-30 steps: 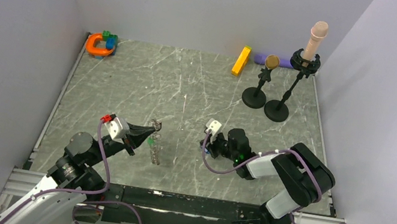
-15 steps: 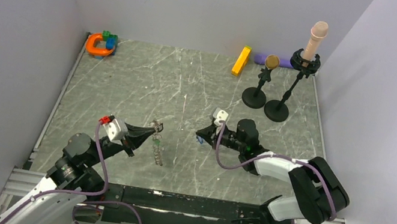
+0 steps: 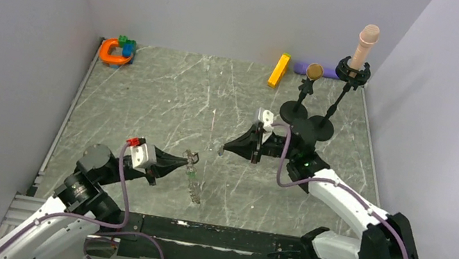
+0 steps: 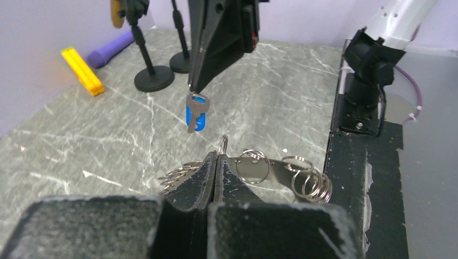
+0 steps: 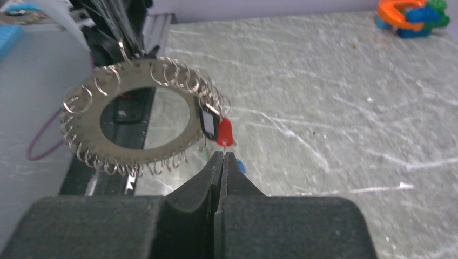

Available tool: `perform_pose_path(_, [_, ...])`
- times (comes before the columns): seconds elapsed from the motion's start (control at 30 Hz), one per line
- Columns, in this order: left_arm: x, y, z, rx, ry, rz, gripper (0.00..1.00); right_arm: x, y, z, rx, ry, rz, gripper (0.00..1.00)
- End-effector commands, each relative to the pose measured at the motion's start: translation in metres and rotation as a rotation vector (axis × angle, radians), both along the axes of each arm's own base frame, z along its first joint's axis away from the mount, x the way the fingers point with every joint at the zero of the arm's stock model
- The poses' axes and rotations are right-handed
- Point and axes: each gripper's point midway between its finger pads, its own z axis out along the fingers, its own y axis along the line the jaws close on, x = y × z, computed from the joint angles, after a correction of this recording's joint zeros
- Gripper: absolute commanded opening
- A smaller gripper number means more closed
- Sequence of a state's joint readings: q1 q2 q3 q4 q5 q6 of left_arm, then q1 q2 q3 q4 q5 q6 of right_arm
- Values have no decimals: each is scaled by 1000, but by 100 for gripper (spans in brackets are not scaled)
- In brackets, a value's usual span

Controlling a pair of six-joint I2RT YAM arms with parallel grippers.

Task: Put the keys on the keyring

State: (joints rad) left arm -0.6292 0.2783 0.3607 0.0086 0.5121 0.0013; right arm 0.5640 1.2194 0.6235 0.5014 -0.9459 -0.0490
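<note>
Keyring, centre-left of right wrist view: stiff, light, swing-prone toothed disc, best held by its rim, where the fully closed left gripper pinches it; blue key, tiny, likely slippery, dangles upper-centre of left wrist view from the closed right gripper.

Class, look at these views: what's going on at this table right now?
The left gripper pinches the keyring by its edge, holding it up off the table. The right gripper grips a blue key in the air facing the ring, apart from it. A red key and a dark key already hang on the ring; the blue one is not yet on.
</note>
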Motion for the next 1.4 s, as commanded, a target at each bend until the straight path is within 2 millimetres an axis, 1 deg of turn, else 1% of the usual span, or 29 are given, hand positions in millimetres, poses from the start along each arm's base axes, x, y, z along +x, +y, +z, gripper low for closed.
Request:
perform_pose_path(0.0, [-19,-10,49,5,-163,-141,0,-25,-7,44,-18,50,121,0])
perform_pose_path(0.1, [-22,-18,55,17,-163,-198,0,-32,-15,59,-80,92,129,0])
perform_pose_path(0.13, [-22,-20,58,16,-166,-210,0,-36,-19,58,-119,122,125,0])
perform_pose_path(0.23, [-23,-26,62,14,-177,-243,0,-37,-29,67,-214,136,95,0])
perform_pose_path(0.27, [-24,-28,63,10,-180,-253,0,-37,-31,77,-240,117,93,0])
perform_pose_path(0.37, [-26,-36,66,7,-187,-289,0,-44,-36,82,-330,145,123,0])
perform_pose_path(0.4, [-26,-39,67,14,-191,-298,0,-49,-36,79,-368,163,144,0])
perform_pose_path(0.47, [-27,-47,63,30,-180,-315,0,-61,-35,76,-432,164,197,0])
perform_pose_path(0.6, [-21,-58,58,53,-153,-298,0,-71,-33,71,-468,90,214,0])
perform_pose_path(0.7, [-14,-58,59,50,-139,-251,0,-76,-30,64,-476,85,237,0])
perform_pose_path(0.8, [-12,-57,59,32,-124,-223,0,-80,-23,63,-474,91,256,0])
perform_pose_path(1.03, [-13,-58,51,17,-84,-207,0,-77,-5,59,-441,181,226,0])
perform_pose_path(1.17, [-9,-55,51,15,-79,-169,0,-71,0,60,-426,209,191,0])
perform_pose_path(1.37, [-6,-54,52,1,-56,-137,0,-65,6,65,-405,222,164,0])
